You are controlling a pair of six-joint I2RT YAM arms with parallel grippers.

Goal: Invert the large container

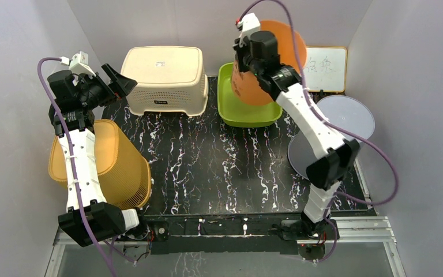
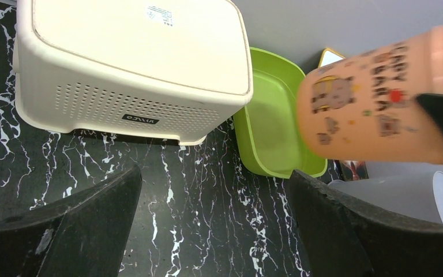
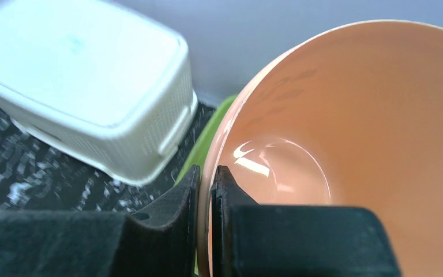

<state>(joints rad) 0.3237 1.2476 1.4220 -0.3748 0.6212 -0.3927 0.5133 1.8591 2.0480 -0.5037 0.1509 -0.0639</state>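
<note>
You had the right gripper (image 3: 206, 184) pinched shut on the rim of the bucket (image 3: 369, 115), held on its side above the green tray (image 1: 248, 112). The left gripper (image 2: 213, 182) stood wide and empty. I'd judge the flip half done. Next you needed to roll the wrist until the mouth faced down, then lower it.

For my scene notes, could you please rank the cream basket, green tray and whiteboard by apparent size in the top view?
Largest: cream basket.
Then green tray, partly hidden by the orange container.
Smallest: whiteboard.
</note>
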